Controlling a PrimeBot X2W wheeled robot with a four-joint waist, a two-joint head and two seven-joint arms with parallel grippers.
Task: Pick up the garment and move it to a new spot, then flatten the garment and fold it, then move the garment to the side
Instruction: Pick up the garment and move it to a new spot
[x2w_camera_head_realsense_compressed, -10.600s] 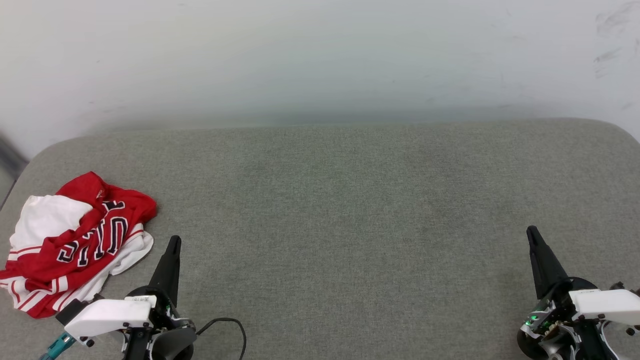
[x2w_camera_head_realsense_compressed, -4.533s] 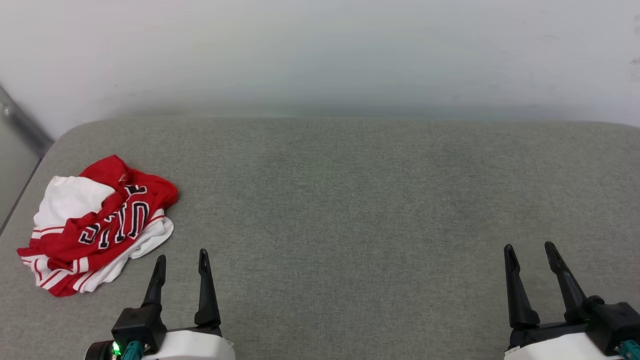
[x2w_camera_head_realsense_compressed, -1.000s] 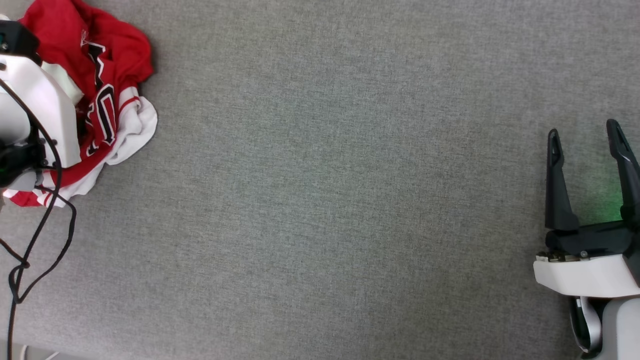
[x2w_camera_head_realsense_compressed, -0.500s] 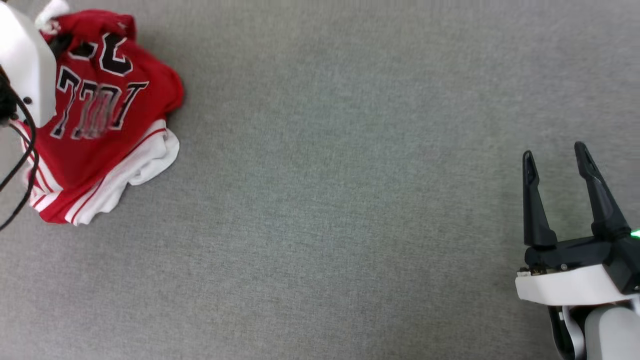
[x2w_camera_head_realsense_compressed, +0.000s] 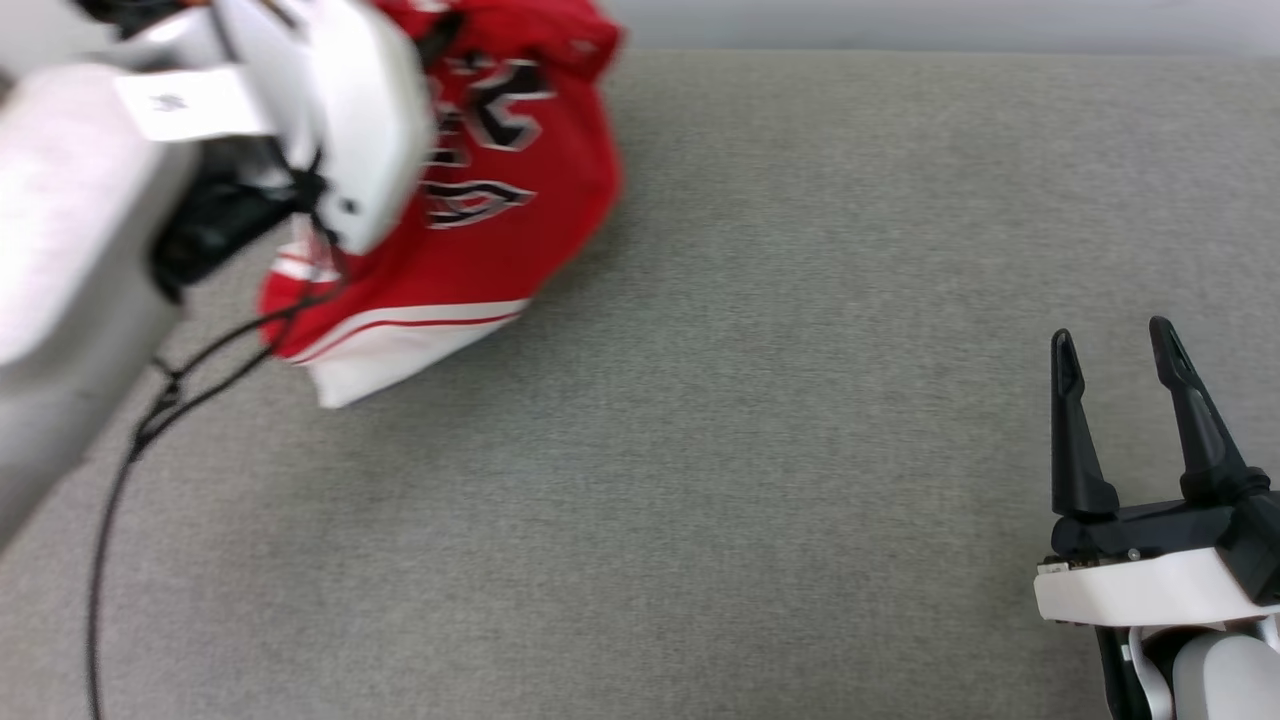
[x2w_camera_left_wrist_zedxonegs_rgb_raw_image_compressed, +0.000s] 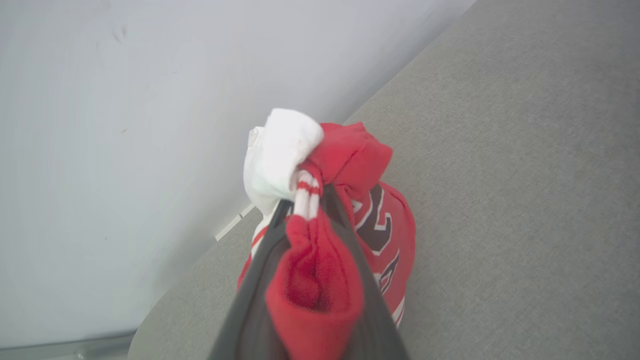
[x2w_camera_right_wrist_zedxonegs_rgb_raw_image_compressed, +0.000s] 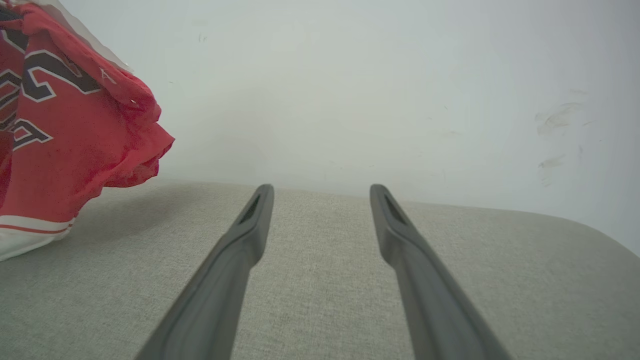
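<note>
Left arm (x2w_camera_head_realsense_compressed: 70, 220) extends at ten o'clock; left gripper (x2w_camera_left_wrist_zedxonegs_rgb_raw_image_compressed: 307, 200) clamped on the garment (x2w_camera_left_wrist_zedxonegs_rgb_raw_image_compressed: 350, 155). Right gripper (x2w_camera_head_realsense_compressed: 1110, 335) at four o'clock, jaws apart, pointing twelve.

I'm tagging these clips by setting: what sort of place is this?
Probably a robot test room rather than a home: a grey fabric-covered worktop set against a bare, scuffed white wall, and a red jersey to practise on.

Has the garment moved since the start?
Yes, upward. The garment, earlier crumpled on the grey cushion, now hangs from the left gripper, its top crossing the cushion's back edge.
</note>
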